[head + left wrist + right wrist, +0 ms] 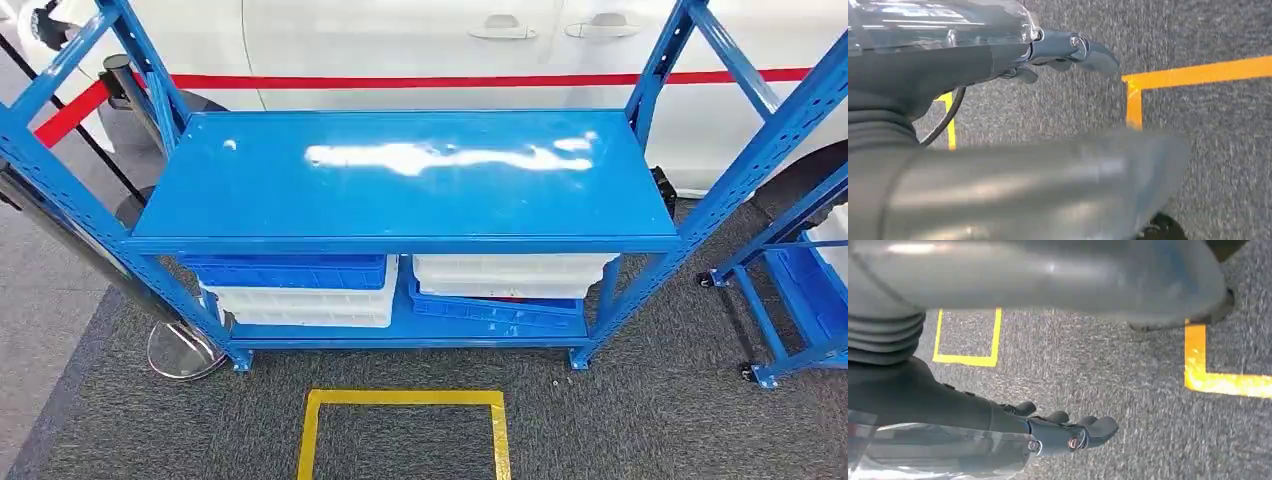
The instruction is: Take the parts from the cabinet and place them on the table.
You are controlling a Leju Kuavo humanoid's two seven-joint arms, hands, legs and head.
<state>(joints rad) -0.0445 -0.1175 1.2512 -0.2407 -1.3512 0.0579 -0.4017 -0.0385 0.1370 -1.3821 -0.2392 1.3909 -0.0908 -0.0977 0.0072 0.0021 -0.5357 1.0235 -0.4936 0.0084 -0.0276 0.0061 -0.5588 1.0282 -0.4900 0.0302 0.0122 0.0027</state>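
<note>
Both arms hang down over the grey, coarse-woven carpet [1128, 405]. The left hand [1068, 52] holds nothing, its dark fingers stretched out nearly straight and lying side by side above the carpet. The right hand [1063, 432] is likewise empty, fingers loosely extended with small gaps between them. Yellow tape lines [1193, 74] run across the carpet beneath both hands.

In the head view, a square of yellow tape [405, 425] is marked on the carpet nearest the robot. Just beyond it stands the blue metal rack [405, 175], its long axis running left to right across the view. Its top shelf is a smooth, glossy painted sheet with a bright glare streak and nothing on it, carried by perforated blue uprights.

On the lower shelf sit four shallow ribbed plastic bins, stacked in pairs. On the left a blue bin [285, 270] rests on a white bin [300, 305]; on the right a white bin [510, 275] sits on a blue bin [495, 312] that is tilted. Their long sides face the robot. Whether they hold parts cannot be told. The bins lie well apart from both hands.

A second blue rack [800, 290] on castors stands to the right. A chrome stanchion base [182, 350] sits by the rack's left leg. Farthest back is a white car [450, 45] behind a red barrier belt.
</note>
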